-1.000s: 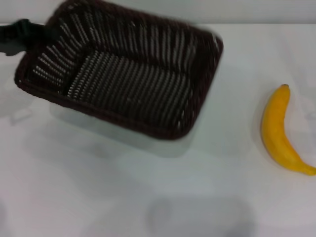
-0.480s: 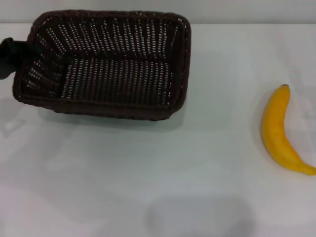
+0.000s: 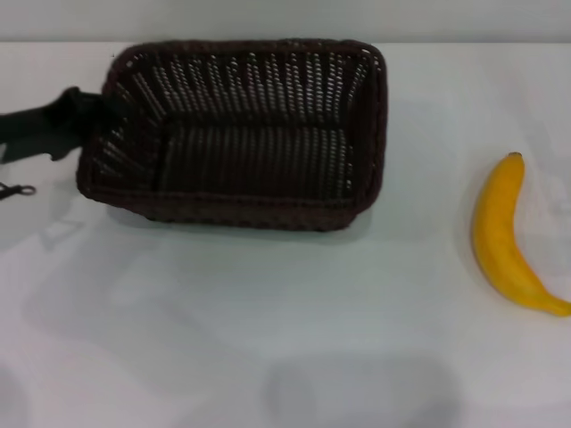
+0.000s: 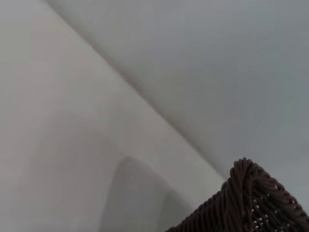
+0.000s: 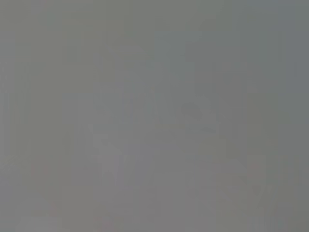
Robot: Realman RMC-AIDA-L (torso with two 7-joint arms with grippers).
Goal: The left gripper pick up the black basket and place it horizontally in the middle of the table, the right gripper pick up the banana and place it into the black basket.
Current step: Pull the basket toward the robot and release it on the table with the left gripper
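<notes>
Reaching in from the left edge of the head view, the left pincer [image 3: 85, 111] met the basket [image 3: 259, 134] at its left short wall, its black tip against the braided rim. How the fingers stood could not be told — the tip merged with the dark weave there. The basket sat toward the far left-centre of the worktop [image 3: 268, 312], its long sides running across the view, open side up and nothing inside. Whether its base rested fully on the surface could not be told.

The left wrist view showed only one woven corner of the basket [image 4: 251, 203] against the pale worktop [image 4: 72, 145] and a grey background.

The banana [image 3: 504, 236] lay well apart from the basket on the right side of the worktop, near the right edge. Its stem end pointed away from the robot and its curve bowed toward the basket; the lower tip ran to the edge of the picture.

The right pincer appeared in no view — the right wrist picture was a featureless grey field.
</notes>
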